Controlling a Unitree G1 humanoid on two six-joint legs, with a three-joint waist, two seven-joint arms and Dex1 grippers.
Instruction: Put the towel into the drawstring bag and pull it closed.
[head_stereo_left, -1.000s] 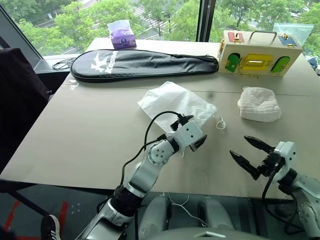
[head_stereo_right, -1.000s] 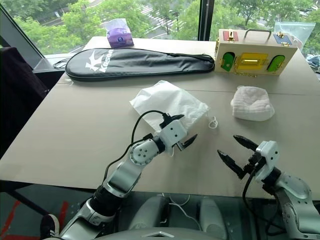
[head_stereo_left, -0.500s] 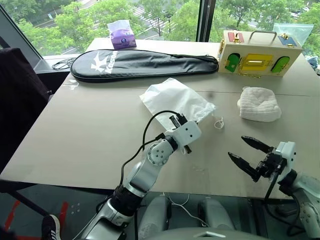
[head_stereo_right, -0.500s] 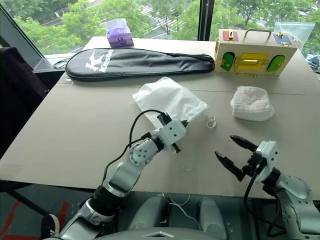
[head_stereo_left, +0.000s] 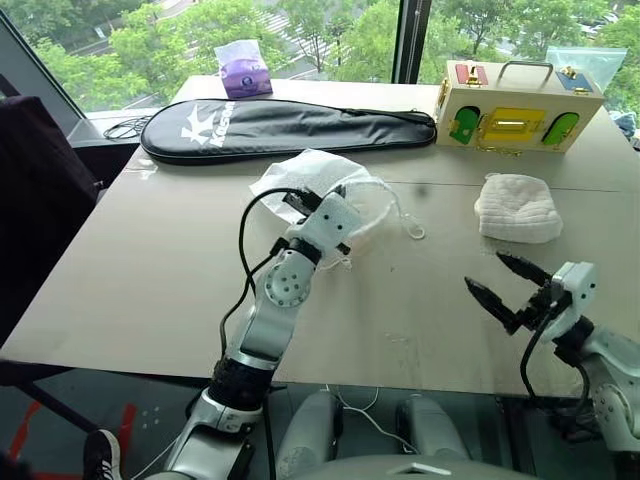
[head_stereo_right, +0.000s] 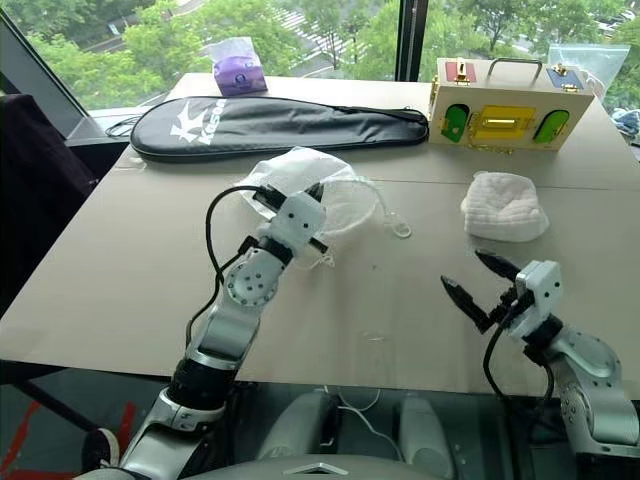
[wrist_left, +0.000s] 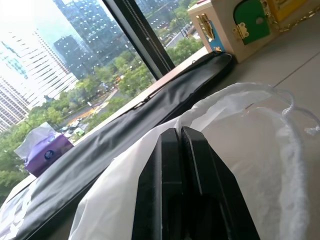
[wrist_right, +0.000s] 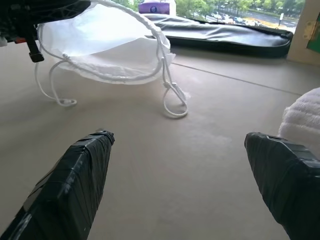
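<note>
The drawstring bag (head_stereo_left: 318, 176) is a thin white pouch in the middle of the table. Part of it is raised off the surface, and its mouth gapes toward the right. My left gripper (wrist_left: 179, 131) is shut on the bag's fabric near the mouth and holds it up. A cord loop (wrist_right: 175, 100) trails from the mouth onto the table. Farther right, the towel (head_stereo_left: 517, 208), an off-white ribbed lump, lies by itself. My right gripper (head_stereo_left: 485, 270) hovers open and holding nothing above the table's near edge, in front of the towel.
A long black racket case (head_stereo_left: 285, 125) lies behind the bag. At the back right stands a wooden latch box (head_stereo_left: 515, 105), and a purple packet (head_stereo_left: 243, 70) sits at the far edge. A dark chair (head_stereo_left: 40, 200) is left of the table (head_stereo_left: 170, 270).
My left gripper closed on the bag's edge, then carried it up and to the left, so the mouth puffed open. The right gripper moved slightly forward, still open.
</note>
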